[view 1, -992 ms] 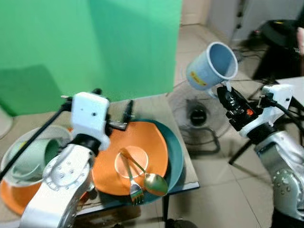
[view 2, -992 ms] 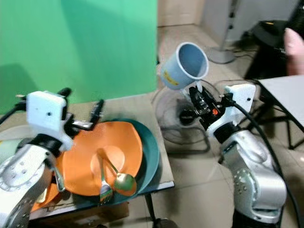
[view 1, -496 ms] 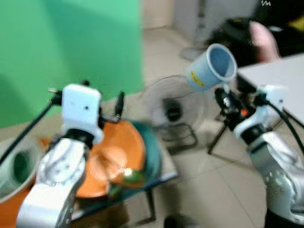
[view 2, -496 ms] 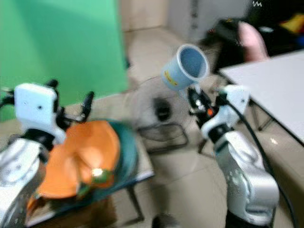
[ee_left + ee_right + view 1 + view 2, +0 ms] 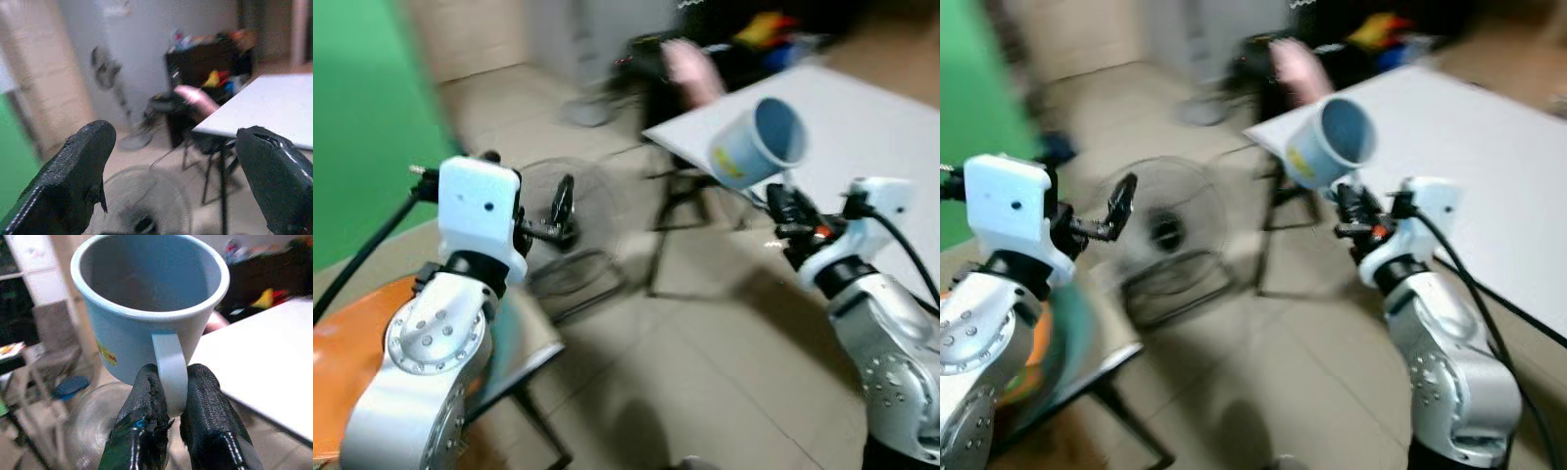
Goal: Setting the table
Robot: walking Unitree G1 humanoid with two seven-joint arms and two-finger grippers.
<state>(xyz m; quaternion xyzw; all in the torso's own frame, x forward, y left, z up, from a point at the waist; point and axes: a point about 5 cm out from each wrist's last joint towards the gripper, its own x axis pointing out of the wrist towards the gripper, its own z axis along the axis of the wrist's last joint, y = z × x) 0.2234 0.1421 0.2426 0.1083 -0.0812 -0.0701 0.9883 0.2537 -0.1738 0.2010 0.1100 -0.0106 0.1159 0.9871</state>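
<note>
The robot's right gripper [image 5: 168,431] holds a light-blue mug [image 5: 146,308] aloft by its handle, both black fingers [image 5: 142,431] pinched tight against the pale strap on either side. In the head views the mug [image 5: 759,142] rides high on the right, tipped over so that its open mouth faces up and to the right; a yellow mark shows on its side. It hangs in the air just in front of the near-left edge of a white table [image 5: 862,127], which stretches away to the far right — the mug is above the floor beside the table rather than resting on anything.

The left gripper [image 5: 176,171] is raised at the left of the scene with its fingers [image 5: 73,181] spread wide and nothing between them. It points out over the tiled floor toward a round floor fan [image 5: 1160,230] standing in the middle distance.

At the near left, partly behind the left arm, the edge of an orange plate [image 5: 352,352] lies on a teal plate [image 5: 514,328], on a small dark-framed table [image 5: 524,367] whose corner juts toward the middle of the scene.

Beyond the white table's far-left corner an object shows as a pink blur against dark furniture [image 5: 210,58] holding bright clutter. A strip of green backdrop [image 5: 362,117] fills the far left. The head views are smeared — fine detail is lost.
</note>
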